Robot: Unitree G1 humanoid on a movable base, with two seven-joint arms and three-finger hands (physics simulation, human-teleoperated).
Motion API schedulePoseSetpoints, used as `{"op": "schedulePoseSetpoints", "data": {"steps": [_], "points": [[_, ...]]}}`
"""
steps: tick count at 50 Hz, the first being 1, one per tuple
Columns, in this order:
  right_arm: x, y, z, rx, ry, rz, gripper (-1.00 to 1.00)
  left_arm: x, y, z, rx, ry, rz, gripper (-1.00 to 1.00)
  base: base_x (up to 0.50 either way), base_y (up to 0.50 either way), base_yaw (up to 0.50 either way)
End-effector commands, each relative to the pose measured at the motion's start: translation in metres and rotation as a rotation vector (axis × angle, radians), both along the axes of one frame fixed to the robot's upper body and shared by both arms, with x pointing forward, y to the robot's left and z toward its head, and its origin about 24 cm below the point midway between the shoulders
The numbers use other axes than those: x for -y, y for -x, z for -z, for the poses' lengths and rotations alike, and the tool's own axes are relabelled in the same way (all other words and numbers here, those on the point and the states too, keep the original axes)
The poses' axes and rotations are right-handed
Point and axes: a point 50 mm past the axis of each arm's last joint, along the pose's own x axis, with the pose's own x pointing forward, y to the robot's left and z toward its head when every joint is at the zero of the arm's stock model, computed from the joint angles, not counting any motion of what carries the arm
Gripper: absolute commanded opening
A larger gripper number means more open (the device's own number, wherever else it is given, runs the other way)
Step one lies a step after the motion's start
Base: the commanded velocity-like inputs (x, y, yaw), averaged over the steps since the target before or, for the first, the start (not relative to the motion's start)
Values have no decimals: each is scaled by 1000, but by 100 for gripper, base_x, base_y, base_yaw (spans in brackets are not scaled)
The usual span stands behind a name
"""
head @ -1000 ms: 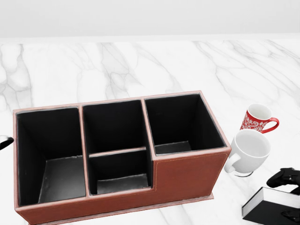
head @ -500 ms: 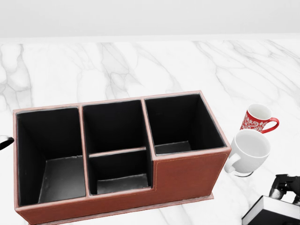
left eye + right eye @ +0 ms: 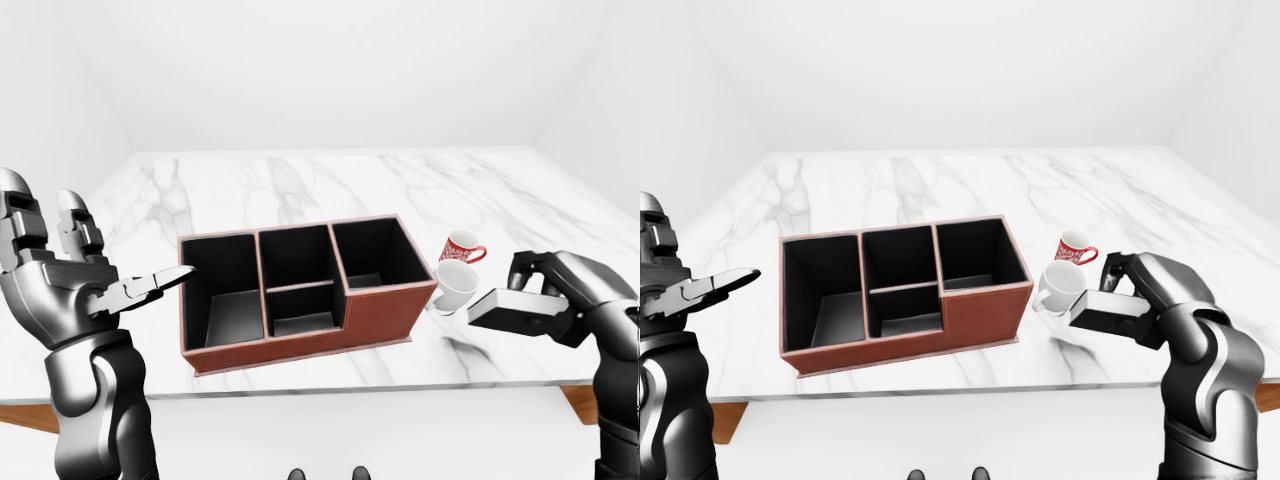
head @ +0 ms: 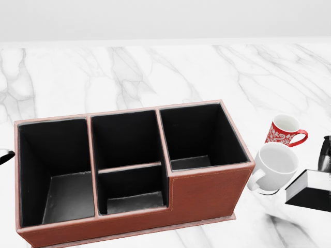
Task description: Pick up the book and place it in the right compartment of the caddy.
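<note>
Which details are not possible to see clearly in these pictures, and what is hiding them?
- Book: cover and title unreadable; the right hand wraps it in both eye views, and the head view's right edge cuts it off.
- Caddy right compartment: part of its floor is hidden by its near wall, head view.
- White mug: whether it touches the red mug is unclear.
- Left hand: only a tip shows in the head view.

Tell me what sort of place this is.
Probably a simulated kitchen or office counter, though the room is bare white: a marble-topped counter holds a brown desk caddy and two mugs, one red-patterned, one white.
</note>
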Motion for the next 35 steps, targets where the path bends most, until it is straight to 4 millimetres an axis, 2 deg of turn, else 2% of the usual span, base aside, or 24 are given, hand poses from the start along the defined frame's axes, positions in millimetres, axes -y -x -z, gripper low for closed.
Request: {"op": "schedulePoseSetpoints", "data": {"steps": [1, 4, 5, 6, 8, 9, 14, 27, 29, 35], "points": [[-16, -6, -89, 282, 230, -54, -100, 1, 0, 1, -4, 0, 1, 100, 0, 0, 0], [-28, -14, -117, 321, 331, -133, -100, 0, 0, 0, -2, -1, 1, 100, 0, 0, 0], [-29, -14, -117, 322, 334, -136, -100, 0, 0, 0, -2, -1, 1, 100, 0, 0, 0], [-36, -17, -132, 344, 377, -175, -100, 0, 0, 1, -5, 0, 1, 100, 0, 0, 0], [-43, -22, -150, 368, 429, -213, -100, 0, 0, 1, -6, 1, 2, 100, 0, 0, 0], [-47, -27, -166, 408, 441, -209, -100, 0, 0, 2, -7, 1, 2, 100, 0, 0, 0], [-59, -45, -205, 480, 454, -217, -100, 1, 0, 1, -5, 0, 2, 100, 0, 0, 0], [-83, -85, -227, 513, 319, -187, -100, 0, 0, 1, -6, 1, 2, 100, 0, 0, 0], [-87, -96, -233, 491, 283, -188, -100, 0, 0, 1, -6, 1, 2, 100, 0, 0, 0], [-106, -119, -217, 408, 205, -255, -100, 0, 0, 0, 1, 1, 1, 100, 0, 0, 0]]}}
